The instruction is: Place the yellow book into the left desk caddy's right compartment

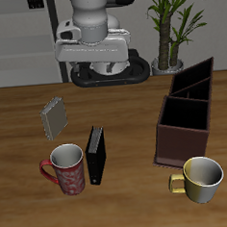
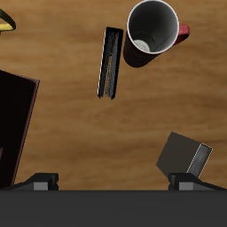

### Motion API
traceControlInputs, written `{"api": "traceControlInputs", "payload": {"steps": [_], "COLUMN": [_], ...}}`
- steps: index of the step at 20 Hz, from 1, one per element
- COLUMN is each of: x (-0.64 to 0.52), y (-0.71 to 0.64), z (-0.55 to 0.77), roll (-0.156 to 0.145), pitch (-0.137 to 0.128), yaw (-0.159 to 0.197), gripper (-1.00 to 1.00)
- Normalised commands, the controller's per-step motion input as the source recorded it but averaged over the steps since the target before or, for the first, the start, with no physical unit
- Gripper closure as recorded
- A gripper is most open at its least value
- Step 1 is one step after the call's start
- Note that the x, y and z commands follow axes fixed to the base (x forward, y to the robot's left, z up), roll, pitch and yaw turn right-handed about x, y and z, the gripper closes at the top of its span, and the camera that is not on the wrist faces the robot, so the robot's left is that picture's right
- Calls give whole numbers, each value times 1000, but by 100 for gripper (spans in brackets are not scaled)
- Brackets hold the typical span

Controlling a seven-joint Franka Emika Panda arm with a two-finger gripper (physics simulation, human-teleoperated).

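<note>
Arm raised at the table's back, gripper (image 1: 99, 66) hanging high above the wood with nothing between its fingers (image 2: 43, 181), spread wide apart. Yellow book (image 1: 55, 117): small, thin, grey cover, propped at a tilt on the table (image 1: 125, 110), well apart from the left desk caddy (image 1: 188, 114). Caddy: dark maroon box, thin walls, inner dividers. Red mug (image 1: 68, 168) just beside an upright black book (image 1: 95, 153). Pale yellow mug (image 1: 201, 178) close before the caddy.
</note>
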Motion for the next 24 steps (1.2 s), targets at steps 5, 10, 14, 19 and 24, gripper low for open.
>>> {"api": "traceControlInputs", "payload": {"steps": [5, 10, 14, 19, 24], "x": [-179, -161, -218, -306, -183], "y": [-364, -353, -327, -453, -262], "z": [-164, -145, -195, -171, 12], "roll": [-22, -37, -19, -49, -38], "pitch": [-13, -14, 1, -13, -32], "yaw": [33, -11, -12, -26, -21], "gripper": [-100, -100, -100, -100, -100]}}
